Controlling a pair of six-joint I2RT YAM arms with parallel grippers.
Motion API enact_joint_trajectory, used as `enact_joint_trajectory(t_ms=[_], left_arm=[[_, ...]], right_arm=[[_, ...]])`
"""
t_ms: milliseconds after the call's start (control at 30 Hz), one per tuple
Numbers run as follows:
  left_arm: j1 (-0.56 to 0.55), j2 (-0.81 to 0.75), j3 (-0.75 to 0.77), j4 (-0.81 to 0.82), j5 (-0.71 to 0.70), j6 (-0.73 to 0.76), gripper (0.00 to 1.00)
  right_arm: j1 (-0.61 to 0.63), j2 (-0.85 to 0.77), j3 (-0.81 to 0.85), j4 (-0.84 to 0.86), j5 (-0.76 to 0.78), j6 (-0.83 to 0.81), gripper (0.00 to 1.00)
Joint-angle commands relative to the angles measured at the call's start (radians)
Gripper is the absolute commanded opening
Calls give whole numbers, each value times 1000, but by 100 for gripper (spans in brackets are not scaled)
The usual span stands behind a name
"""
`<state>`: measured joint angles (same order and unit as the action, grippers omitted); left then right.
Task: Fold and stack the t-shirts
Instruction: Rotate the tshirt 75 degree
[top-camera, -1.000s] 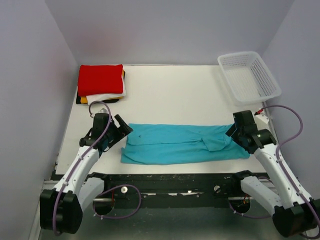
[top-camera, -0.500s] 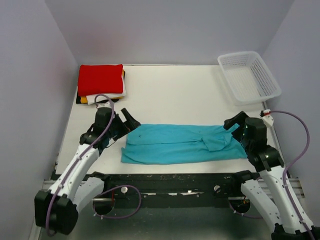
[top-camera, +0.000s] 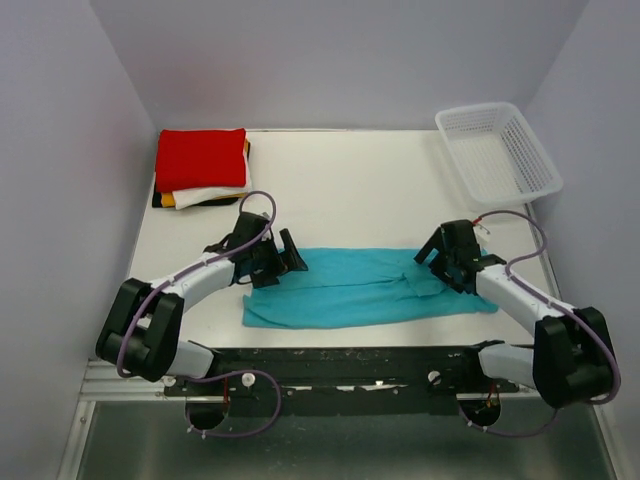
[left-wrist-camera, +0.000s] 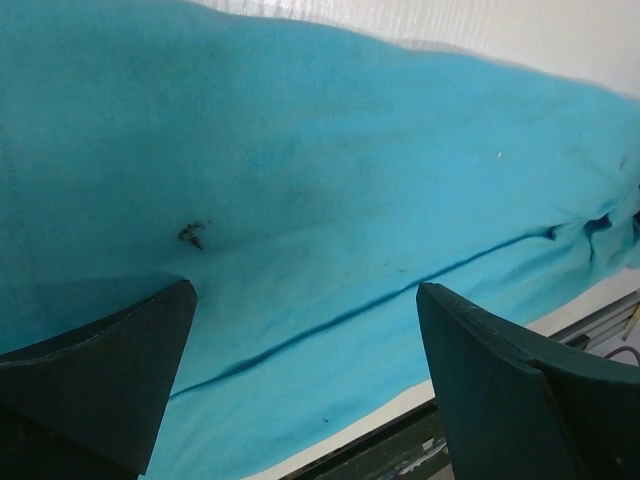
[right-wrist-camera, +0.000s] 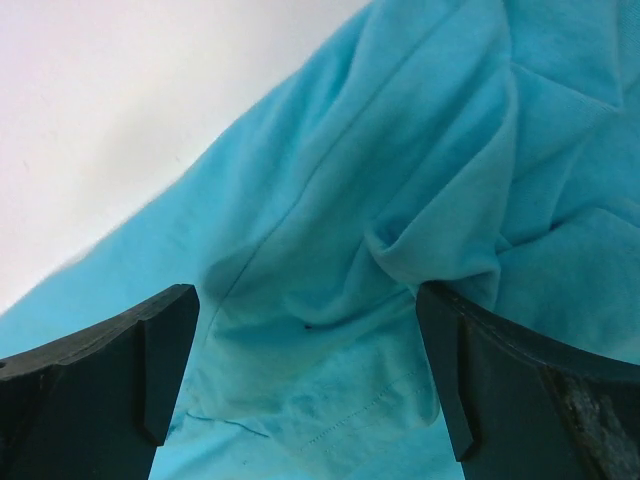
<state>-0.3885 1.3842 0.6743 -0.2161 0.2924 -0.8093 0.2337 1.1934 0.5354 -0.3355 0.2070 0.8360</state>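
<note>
In the upper left of the overhead view a stack of folded shirts (top-camera: 203, 172) sits at the far left corner of the white table (top-camera: 340, 185) — a red shirt (top-camera: 200, 157) on top, a white one (top-camera: 215, 194) under it, then a yellow-orange edge (top-camera: 181, 201) and a black edge (top-camera: 161, 201) peeking out below.

Left of centre, the left gripper (top-camera: 290, 258) reaches over the left end of the turquoise shirt (top-camera: 360, 288), its fingers spread wide with nothing between them. Its wrist view shows the two dark fingers (left-wrist-camera: 110, 380) in the lower corners and flat turquoise cloth filling the gap; a small dark speck (left-wrist-camera: 191, 234) sits left of centre, and a fold line (left-wrist-camera: 350, 315) slants from lower left up to the right. Whether the fingertips touch the cloth cannot be told.

The turquoise shirt lies as a long band across the lower middle of the overhead view, near the table's front edge and well apart from the stack.

Right of centre, the right gripper (top-camera: 438, 260) is over the shirt's right end — fingers likewise wide apart, holding nothing. In its wrist view a bunched sleeve (right-wrist-camera: 440, 240) lies in the gap between the fingers, with bare table in the upper left.

In the upper right, a white mesh basket (top-camera: 497, 150) stands at the table's far right corner.
</note>
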Motion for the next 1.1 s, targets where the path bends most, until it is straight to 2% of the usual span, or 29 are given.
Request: enact_joint_trajectory(t_ms=[0,167,300,367,467,600,667,933,1067], left_arm=[[-4,-10,-70,33,-7,-12,99],[-17,-96,-175,30,-18,-58,99],[-70,-222,-264,-2,-35,-110,98],[-105,-300,-318,-7,-35,-145,98],[-146,-388,-378,-7,-47,-192,99],[-163,-441,-408,-31,-83,-217,98],[-168,-444,-408,-18,-84,-217,99],[-196,-389,-395,10,-88,-228,98],[-205,-401,-392,-5,-103,-231,99]], right_arm=[[-4,165,45,181,-14,24,100],[-4,440,252,289,-49,-34,100],[-4,688,539,264,-125,-118,100],[-4,786,688,193,-47,-147,100],[-4,862,839,39,160,-194,100],[-10,877,903,-99,419,-214,100],[-19,855,900,-126,487,-214,100],[-22,738,838,-203,531,-157,100],[-21,630,767,-201,461,-143,100]])
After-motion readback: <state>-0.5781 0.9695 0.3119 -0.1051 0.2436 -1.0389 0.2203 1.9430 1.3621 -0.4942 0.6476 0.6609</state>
